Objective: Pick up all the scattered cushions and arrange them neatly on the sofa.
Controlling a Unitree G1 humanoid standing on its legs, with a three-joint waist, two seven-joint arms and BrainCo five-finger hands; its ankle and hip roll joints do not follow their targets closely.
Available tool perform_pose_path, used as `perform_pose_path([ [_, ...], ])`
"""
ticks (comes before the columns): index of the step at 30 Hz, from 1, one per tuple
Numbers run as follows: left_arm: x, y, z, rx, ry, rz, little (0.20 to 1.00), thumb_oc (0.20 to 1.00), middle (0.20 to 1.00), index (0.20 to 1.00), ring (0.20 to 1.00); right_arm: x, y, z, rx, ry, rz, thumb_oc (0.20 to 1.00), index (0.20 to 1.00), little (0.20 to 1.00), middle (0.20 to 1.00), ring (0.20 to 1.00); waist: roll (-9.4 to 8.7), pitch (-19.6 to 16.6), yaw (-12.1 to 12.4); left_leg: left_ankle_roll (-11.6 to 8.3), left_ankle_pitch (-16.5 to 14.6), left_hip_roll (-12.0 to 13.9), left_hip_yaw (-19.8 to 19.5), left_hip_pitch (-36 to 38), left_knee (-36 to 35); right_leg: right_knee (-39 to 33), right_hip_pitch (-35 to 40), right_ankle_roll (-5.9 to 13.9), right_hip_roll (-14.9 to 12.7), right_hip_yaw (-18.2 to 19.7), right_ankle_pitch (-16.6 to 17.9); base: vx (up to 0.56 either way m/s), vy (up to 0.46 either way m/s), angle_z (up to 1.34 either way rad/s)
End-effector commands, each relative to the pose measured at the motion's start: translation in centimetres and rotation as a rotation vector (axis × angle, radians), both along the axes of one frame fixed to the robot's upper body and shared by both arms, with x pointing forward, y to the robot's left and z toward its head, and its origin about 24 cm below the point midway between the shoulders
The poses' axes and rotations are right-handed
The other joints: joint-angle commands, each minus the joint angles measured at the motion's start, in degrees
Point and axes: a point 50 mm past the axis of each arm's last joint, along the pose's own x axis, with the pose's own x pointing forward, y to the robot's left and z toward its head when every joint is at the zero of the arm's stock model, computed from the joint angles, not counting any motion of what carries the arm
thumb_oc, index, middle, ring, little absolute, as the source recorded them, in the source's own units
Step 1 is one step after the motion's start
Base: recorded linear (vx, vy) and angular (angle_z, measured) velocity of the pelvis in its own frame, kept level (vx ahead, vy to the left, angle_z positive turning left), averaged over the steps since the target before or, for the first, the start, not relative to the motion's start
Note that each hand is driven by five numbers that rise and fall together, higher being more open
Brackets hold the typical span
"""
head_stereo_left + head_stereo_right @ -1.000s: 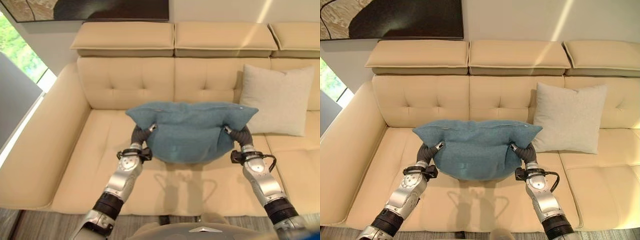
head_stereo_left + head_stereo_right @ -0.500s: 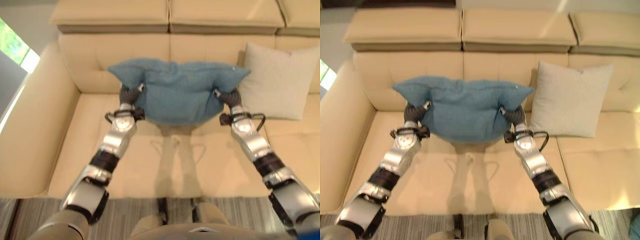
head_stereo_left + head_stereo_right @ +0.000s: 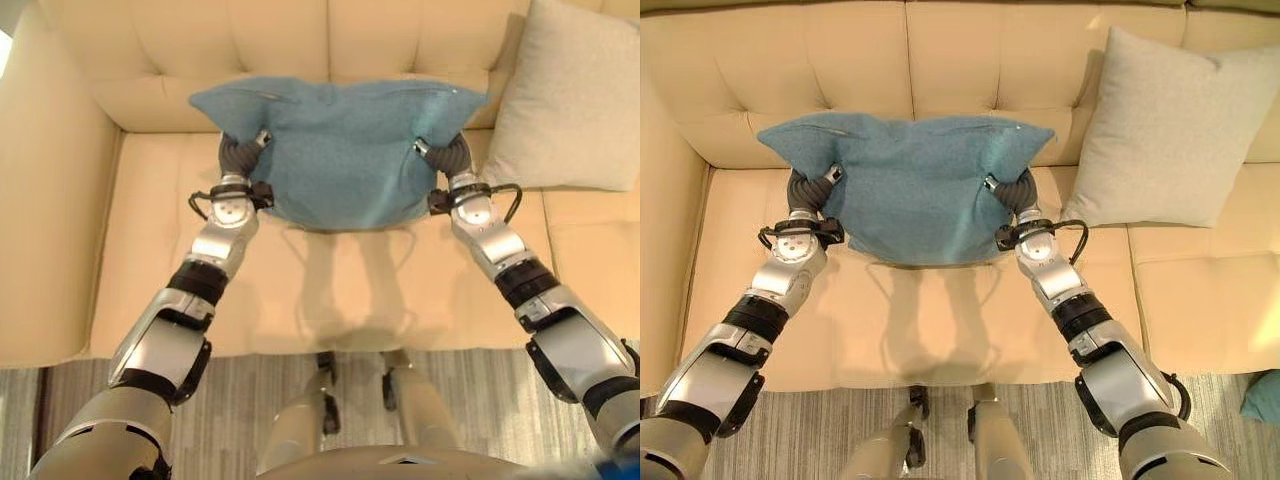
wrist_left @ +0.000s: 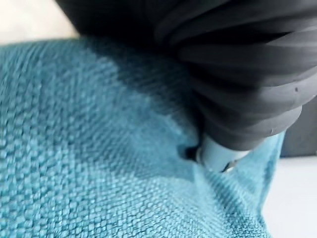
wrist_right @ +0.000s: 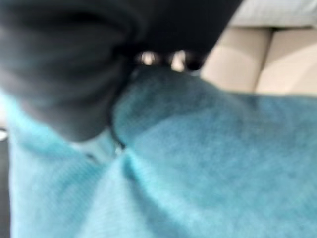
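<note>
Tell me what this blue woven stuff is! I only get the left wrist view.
Observer: It's a teal square fabric cushion, with the left hand at one side.
Operator: Where's the other hand?
Observer: The right hand is at the opposite side; the cushion hangs between them.
Operator: Is it on the sofa?
Observer: Not yet: it is above the seat of the cream leather sofa, left of a pale grey square cushion leaning there.
</note>
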Motion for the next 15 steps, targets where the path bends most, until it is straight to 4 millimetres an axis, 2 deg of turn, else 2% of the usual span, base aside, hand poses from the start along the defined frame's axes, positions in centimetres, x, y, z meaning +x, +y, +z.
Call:
perform_pose_path([
  [1, 1.0, -1.7, 4.0, 0.044, -0.122, -0.075, 0.200, 0.200, 0.200, 0.200, 0.200, 0.7, 1.5, 2.8, -0.054, -0.088, 0.042, 0.200, 0.200, 0.200, 0.200, 0.200, -0.56, -2.1, 0.7, -6.22, 1.8, 2.2, 0.5, -3.8, 2.9, 0.6, 1.5, 7.51, -3.1, 1.2, -1.2, 0.00, 0.000, 0.00],
  [6, 2.0, -3.4, 6.2, 0.164, -0.137, -0.090, 0.200, 0.200, 0.200, 0.200, 0.200, 1.8, 0.3, 3.9, -0.118, -0.090, -0.044, 0.200, 0.200, 0.200, 0.200, 0.200, -0.37, -1.7, 0.6, -6.40, 2.0, 2.2, -0.3, -5.0, 3.1, 0.4, 0.6, 7.74, -3.1, 0.7, -1.0, 0.01, -0.019, 0.04],
  [7, 2.1, -3.4, 6.7, 0.181, -0.143, -0.083, 0.282, 0.282, 0.282, 0.282, 0.282, 1.9, 0.2, 4.2, -0.133, -0.097, -0.058, 0.746, 0.746, 0.746, 0.746, 0.746, -0.35, -1.7, 0.6, -6.41, 2.1, 2.3, -0.3, -4.9, 2.9, 0.4, 0.5, 7.78, -3.1, 0.6, -1.0, 0.01, -0.027, 0.06],
  [8, 2.2, -3.6, 7.4, 0.197, -0.159, -0.070, 0.925, 0.925, 0.925, 0.925, 0.925, 2.1, 0.1, 4.5, -0.140, -0.104, -0.075, 1.000, 1.000, 1.000, 1.000, 1.000, -0.27, -1.7, 0.7, -6.44, 2.2, 2.2, -0.4, -4.9, 2.7, 0.4, 0.4, 7.82, -3.1, 0.7, -0.9, -0.01, -0.010, 0.06],
  [9, 2.3, -3.6, 8.6, 0.207, -0.185, -0.052, 1.000, 1.000, 1.000, 1.000, 1.000, 2.2, 0.1, 5.5, -0.174, -0.134, -0.094, 1.000, 1.000, 1.000, 1.000, 1.000, -0.15, -1.6, 0.8, -6.52, 2.4, 2.2, -0.6, -4.9, 2.3, 0.4, 0.0, 7.88, -3.1, 0.5, -0.7, -0.01, -0.002, 0.05],
  [11, 2.3, -3.6, 10.3, 0.212, -0.233, -0.034, 1.000, 1.000, 1.000, 1.000, 1.000, 2.5, -0.4, 6.6, -0.250, -0.165, -0.154, 1.000, 1.000, 1.000, 1.000, 1.000, 0.13, -1.6, 1.0, -6.67, 2.7, 2.2, -0.7, -4.8, 1.7, 0.4, -0.3, 8.06, -3.0, 0.3, -0.7, 0.00, -0.002, 0.02],
  [12, 2.3, -3.6, 10.3, 0.212, -0.233, -0.034, 1.000, 1.000, 1.000, 1.000, 1.000, 2.5, -0.4, 6.6, -0.250, -0.165, -0.154, 1.000, 1.000, 1.000, 1.000, 1.000, 0.13, -1.6, 1.0, -6.67, 2.7, 2.2, -0.7, -4.7, 1.7, 0.4, -0.2, 8.06, -3.0, 0.3, -0.7, 0.00, 0.000, 0.00],
  [15, 2.4, -3.2, 11.3, 0.233, -0.251, 0.003, 1.000, 1.000, 1.000, 1.000, 1.000, 3.0, -2.3, 7.3, -0.332, -0.160, -0.260, 1.000, 1.000, 1.000, 1.000, 1.000, 0.50, -1.5, 1.1, -6.86, 3.0, 2.1, -1.1, -4.4, 1.1, 0.4, -0.1, 8.09, -3.1, 0.1, -0.8, 0.00, -0.009, 0.04],
])
